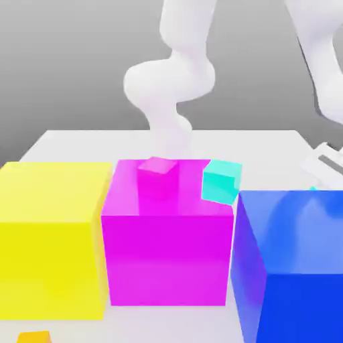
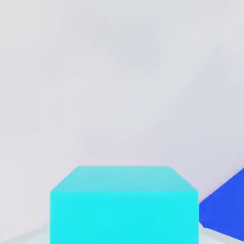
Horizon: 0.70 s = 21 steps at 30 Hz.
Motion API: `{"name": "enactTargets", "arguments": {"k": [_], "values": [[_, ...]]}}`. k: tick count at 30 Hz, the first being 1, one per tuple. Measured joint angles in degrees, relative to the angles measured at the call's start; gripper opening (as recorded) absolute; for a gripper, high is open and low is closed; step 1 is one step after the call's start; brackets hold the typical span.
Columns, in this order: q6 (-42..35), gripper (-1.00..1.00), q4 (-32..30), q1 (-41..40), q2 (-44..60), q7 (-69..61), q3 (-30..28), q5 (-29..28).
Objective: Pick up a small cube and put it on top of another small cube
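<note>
The cyan cube (image 2: 125,205) sits right in front of the hand camera, close up, with a sliver of the blue cube (image 2: 224,209) beside it. That nearness, with the pincer (image 1: 323,163) clenched, suggests it is grasping the cyan cube, so the pick looks done and the stacking is left.

The exterior view adds the layout: the pincer is low behind the blue cube (image 1: 295,268) at that view's right, on the table (image 1: 268,144). A turquoise cube (image 1: 222,181) and a small magenta cube (image 1: 157,167) lie on top of the big magenta cube (image 1: 167,248), beside a yellow cube (image 1: 50,241); either small one could be the base.
</note>
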Motion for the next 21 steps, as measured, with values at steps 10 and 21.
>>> {"name": "enactTargets", "arguments": {"k": [10,21], "values": [[-0.8,-1.00,11.7,-4.2,-2.1,-26.2,-0.4,-4.4],[-5.8,-1.00,14.1,-15.3,-8.1,-30.7,-10.1,-2.7]]}}
